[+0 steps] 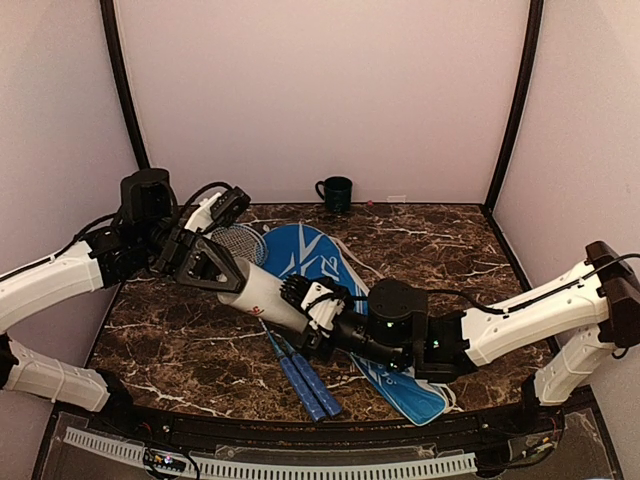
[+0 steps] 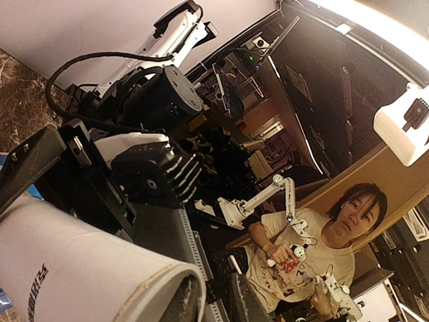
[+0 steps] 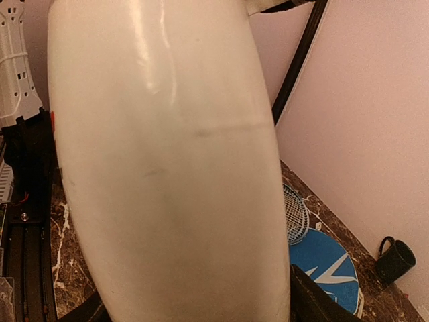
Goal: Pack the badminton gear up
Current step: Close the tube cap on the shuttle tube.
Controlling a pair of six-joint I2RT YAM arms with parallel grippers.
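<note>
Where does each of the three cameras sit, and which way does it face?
Top external: above and behind the bases, looking down on the dark marble table; both arms show.
Left wrist: faces the near edge past the long white cylindrical tube; own dark finger, right arm show.
Right wrist: faces left along the table, back wall and dark green mug at right; tube fills it, finger edge shows.
Shared: the tube, in all three.

Tube (image 1: 262, 295) smooth, slightly glossy white; table (image 1: 180, 350) polished dark marble-look; mug (image 1: 335, 192) glossy.
</note>
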